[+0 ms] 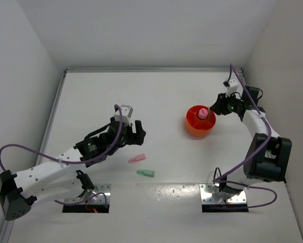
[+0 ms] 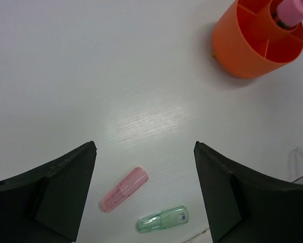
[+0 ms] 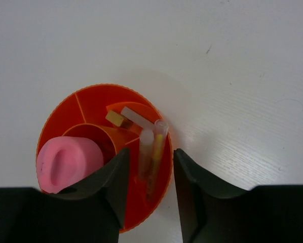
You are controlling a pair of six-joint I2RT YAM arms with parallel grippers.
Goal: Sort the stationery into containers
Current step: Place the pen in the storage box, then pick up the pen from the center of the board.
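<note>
Fingers of the left gripper (image 1: 139, 132) stand wide apart, empty, near the pink marker (image 1: 137, 159) and green marker (image 1: 145, 173); the right gripper (image 1: 213, 108) sits at the orange cup (image 1: 198, 126).

The left wrist shows both markers loose below. I think pink is next — go down, close.

The right wrist sees best inside the cup — a clear tube (image 3: 156, 147) lies in a side slot, fingers slightly apart, holding nothing.

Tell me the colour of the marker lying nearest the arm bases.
The marker is pale green, clearest in the left wrist view.
</note>
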